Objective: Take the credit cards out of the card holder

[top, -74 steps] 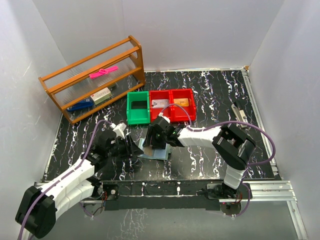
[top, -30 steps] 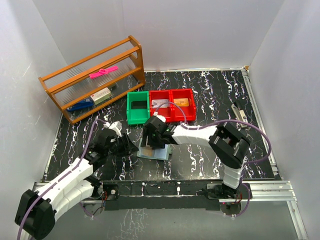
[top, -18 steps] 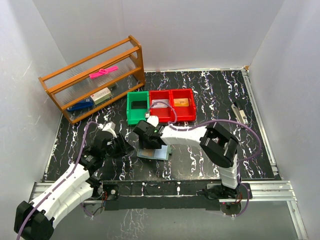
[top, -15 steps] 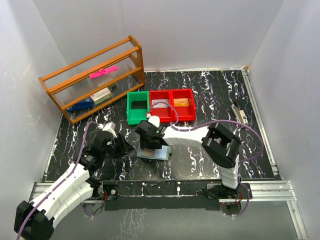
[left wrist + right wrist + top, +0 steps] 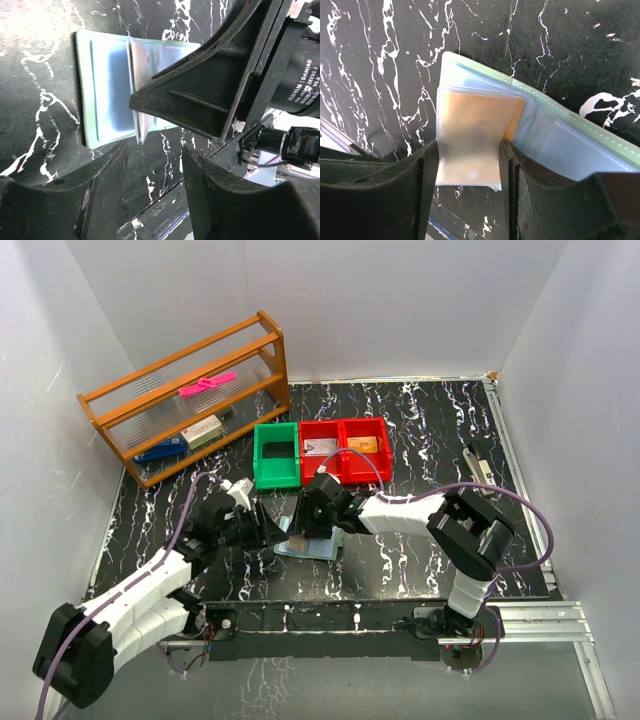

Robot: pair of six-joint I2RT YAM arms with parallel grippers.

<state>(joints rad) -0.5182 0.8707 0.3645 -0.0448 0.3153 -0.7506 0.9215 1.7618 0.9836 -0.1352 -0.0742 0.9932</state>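
Near the middle of the counter [image 5: 430, 440], on the near side of the green bin [image 5: 277, 455], the card holder [image 5: 314, 547] lies open, and both arms crowd in on it. The right gripper [image 5: 468, 150] has its jaws set either side of a clear plastic sleeve [image 5: 467, 172], pads against the sleeve's two side edges; whether they truly bite I cannot tell. Inside that sleeve sits a tan credit card [image 5: 475, 125], hazy through the film. The left gripper [image 5: 154, 155] hovers low at the holder's left, jaws apart, nothing between them. To do this well, I'd say the left should pin the flat half down while the right draws the card itself, not the sleeve, straight out along its pocket. Squeezing edge to edge risks bowing so thin a card. The holder looks soft, pale blue inside with stitched grey-green edging, and limp enough to lift with any pull. The sleeve is slick and floppy. The counter is hard, shiny black with white veins, so things may slide.
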